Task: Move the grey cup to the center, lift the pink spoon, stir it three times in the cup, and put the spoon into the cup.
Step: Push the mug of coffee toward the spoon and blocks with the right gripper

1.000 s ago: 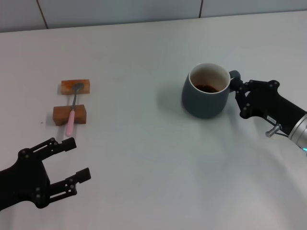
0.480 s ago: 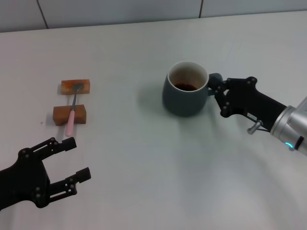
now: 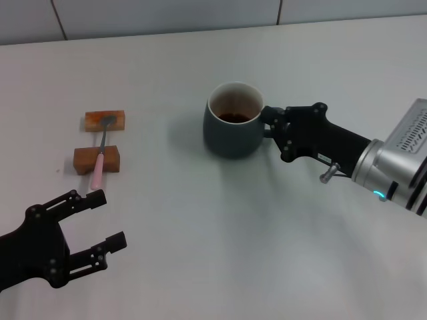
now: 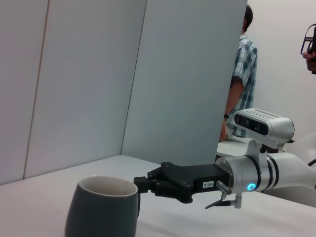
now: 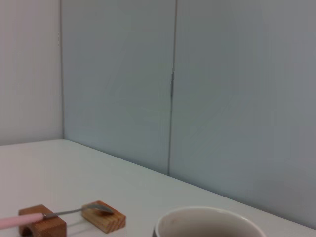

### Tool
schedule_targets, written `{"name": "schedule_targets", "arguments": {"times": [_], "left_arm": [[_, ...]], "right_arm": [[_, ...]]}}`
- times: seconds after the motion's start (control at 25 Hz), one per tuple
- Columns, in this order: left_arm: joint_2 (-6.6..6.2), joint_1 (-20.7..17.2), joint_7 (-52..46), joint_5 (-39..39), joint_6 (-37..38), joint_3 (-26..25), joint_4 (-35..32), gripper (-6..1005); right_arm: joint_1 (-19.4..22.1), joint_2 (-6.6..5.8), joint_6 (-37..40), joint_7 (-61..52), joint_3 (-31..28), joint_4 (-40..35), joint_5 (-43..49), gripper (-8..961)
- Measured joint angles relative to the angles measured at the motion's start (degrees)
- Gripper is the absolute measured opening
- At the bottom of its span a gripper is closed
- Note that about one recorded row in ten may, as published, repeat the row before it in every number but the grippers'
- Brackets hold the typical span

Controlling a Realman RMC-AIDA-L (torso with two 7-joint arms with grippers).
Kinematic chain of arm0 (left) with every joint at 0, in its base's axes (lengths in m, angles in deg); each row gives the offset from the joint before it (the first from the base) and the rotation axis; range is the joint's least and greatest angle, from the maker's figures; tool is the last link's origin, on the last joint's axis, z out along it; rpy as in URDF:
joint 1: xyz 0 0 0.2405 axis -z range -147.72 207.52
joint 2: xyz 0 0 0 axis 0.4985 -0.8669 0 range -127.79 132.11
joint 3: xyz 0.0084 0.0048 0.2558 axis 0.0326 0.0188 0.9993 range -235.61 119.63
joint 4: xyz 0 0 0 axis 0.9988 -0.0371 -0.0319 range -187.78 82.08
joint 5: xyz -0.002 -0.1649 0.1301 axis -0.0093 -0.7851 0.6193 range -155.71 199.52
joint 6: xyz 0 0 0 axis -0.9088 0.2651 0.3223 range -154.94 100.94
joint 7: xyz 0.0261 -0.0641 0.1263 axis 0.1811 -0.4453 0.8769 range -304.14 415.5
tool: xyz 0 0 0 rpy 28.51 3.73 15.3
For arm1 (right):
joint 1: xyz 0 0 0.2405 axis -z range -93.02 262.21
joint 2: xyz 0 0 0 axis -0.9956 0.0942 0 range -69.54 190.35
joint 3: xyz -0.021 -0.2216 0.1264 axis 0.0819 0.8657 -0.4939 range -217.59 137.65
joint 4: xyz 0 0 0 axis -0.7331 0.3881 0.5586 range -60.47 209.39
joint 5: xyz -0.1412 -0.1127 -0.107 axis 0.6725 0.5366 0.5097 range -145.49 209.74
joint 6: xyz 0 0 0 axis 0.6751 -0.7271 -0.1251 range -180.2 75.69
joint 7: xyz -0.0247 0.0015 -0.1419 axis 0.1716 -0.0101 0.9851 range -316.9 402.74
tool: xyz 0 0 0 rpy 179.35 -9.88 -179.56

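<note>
**Grey cup held by its handle near mid-counter; pink spoon bridged across two blocks by the left edge**

The grey cup (image 3: 233, 129) is seen upright on the white counter (image 3: 200, 240), roughly midway between the left and right edges and nearer the far edge than the near one. It is a rounded, glossy blue-grey ceramic mug with a pale cream interior, and a dark liquid is seen at its bottom. Its loop handle is pointed toward the right edge, where it is clamped by the fingers of the right gripper (image 3: 272, 125). The black gripper body is followed by a silver arm running off toward the near right corner.

The pink spoon (image 3: 101, 151) is laid close to the left edge, well apart from the cup. Its long axis is run from far to near, almost parallel to the left edge. The grey metal bowl is rested on the far wooden block (image 3: 105, 121), and the thin neck is passed over the near wooden block (image 3: 96, 159), with the matte pale pink handle projecting toward the near edge. Both blocks are small, brown and rectangular.

The left gripper (image 3: 100, 223) is held by the near left corner, just near of the spoon's handle tip, with its black fingers spread apart and nothing between them.
</note>
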Motion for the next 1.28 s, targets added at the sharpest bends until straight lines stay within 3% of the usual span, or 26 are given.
{"name": "schedule_targets", "arguments": {"times": [0.92,1.16,1.28], "left_arm": [[0.08,0.7,0.0,0.2,-0.3,0.0,0.1,785],[0.03,0.4,0.0,0.2,-0.2,0.0,0.1,785],[0.02,0.3,0.0,0.2,-0.2,0.0,0.1,785]], "right_arm": [[-7.5,0.02,-0.8,-0.7,-0.7,6.5,4.9,123],[-4.9,-0.76,6.0,-2.8,0.1,4.9,6.8,134],[-0.4,-1.08,7.0,-12.5,1.0,-4.4,14.0,139]]}}
